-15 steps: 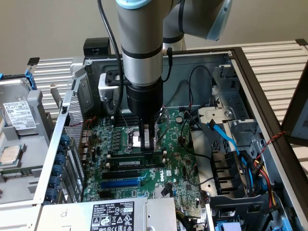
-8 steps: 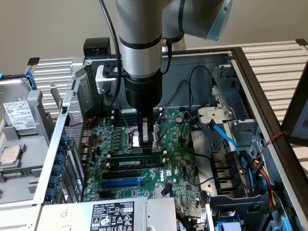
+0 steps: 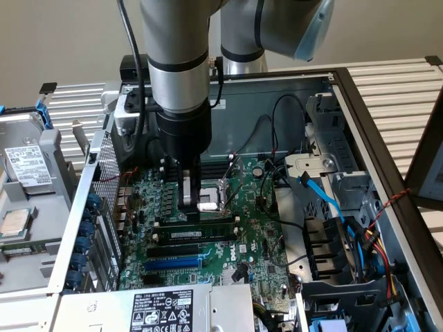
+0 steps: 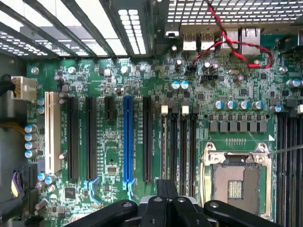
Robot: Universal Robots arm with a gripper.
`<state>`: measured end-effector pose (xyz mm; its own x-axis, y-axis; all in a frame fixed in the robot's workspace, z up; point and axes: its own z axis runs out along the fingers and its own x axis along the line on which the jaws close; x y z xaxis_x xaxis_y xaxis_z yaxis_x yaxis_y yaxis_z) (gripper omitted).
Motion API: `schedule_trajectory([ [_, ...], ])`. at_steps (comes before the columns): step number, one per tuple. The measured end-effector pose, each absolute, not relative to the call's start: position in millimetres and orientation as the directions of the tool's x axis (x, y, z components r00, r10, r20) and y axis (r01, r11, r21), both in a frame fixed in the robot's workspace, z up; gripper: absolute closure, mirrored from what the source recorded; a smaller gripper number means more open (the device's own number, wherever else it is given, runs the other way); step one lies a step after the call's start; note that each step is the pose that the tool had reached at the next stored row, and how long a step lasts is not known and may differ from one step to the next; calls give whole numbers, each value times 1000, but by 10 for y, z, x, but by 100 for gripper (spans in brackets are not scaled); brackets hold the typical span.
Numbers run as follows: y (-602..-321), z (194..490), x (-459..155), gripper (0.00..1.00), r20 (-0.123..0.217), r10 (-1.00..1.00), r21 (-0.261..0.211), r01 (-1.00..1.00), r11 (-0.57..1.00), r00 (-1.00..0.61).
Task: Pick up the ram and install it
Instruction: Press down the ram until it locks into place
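Note:
The ram is a long thin stick with a small white label on its side. It stands on edge in one of the long slots of the green motherboard, just in front of the CPU socket. My gripper hangs straight down over the left half of the stick, its tips just above the stick's top edge. In the wrist view the two black fingers lie pressed together over the near ends of the memory slots, with nothing visible between them.
The open computer case has a metal wall on the exterior view's left and a drive cage with blue cables on its right. A blue slot and black slots lie nearer the power supply. A red wire loops by the rear ports.

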<state>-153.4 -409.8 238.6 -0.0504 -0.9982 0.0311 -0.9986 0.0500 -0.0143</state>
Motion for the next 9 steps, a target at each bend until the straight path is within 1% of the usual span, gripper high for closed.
schedule_trajectory([
  [4, -4071, 2324, -1637, 90, 33, -998, -14, -998, 54, -54],
  [9, -4071, 2314, -1650, 90, 34, -998, -14, -998, 55, -56],
])
